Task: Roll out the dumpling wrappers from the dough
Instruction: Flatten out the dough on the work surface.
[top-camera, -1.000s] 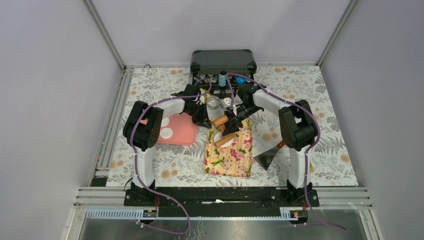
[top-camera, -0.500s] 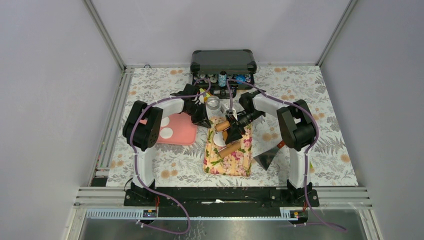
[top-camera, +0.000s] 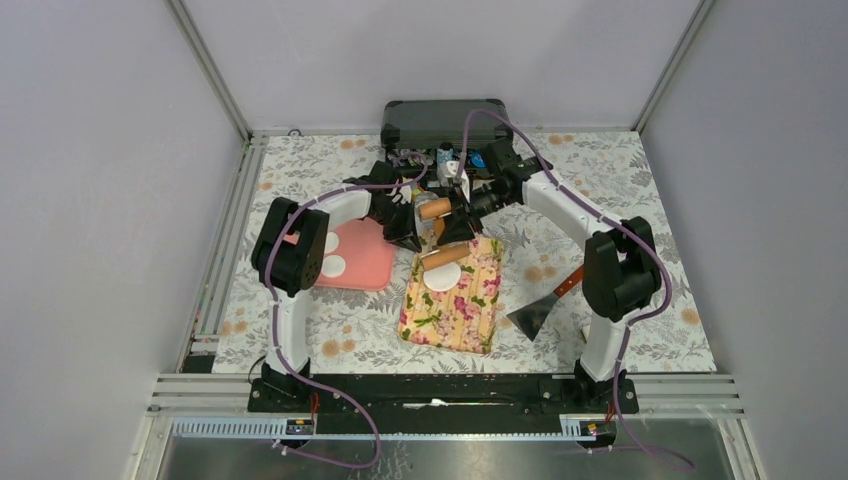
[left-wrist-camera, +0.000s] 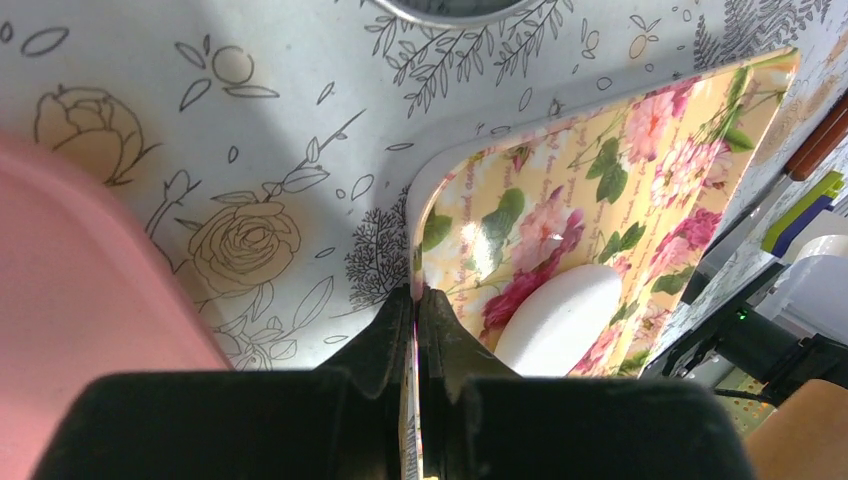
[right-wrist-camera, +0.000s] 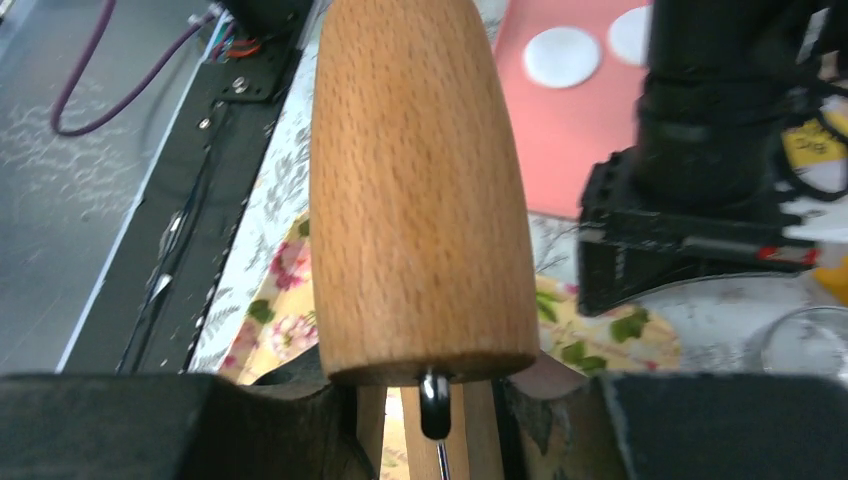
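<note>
Leaf-print tablecloth (top-camera: 620, 200) under floral board (top-camera: 450, 315), left gripper (left-wrist-camera: 414, 300) pinched shut on its corner (good anchor), right gripper (right-wrist-camera: 430, 400) clamped on rolling pin (right-wrist-camera: 420, 190); dough disc (top-camera: 444, 279) lies on the board, so roll lightly, evenly, centre outward.

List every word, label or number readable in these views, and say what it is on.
Nothing reads clearly.
Floral board: faint script lines, too blurred to read.
Yellow tag beside the left arm: dark print, too blurred.
Bottles in the black case: labels too small.
</note>
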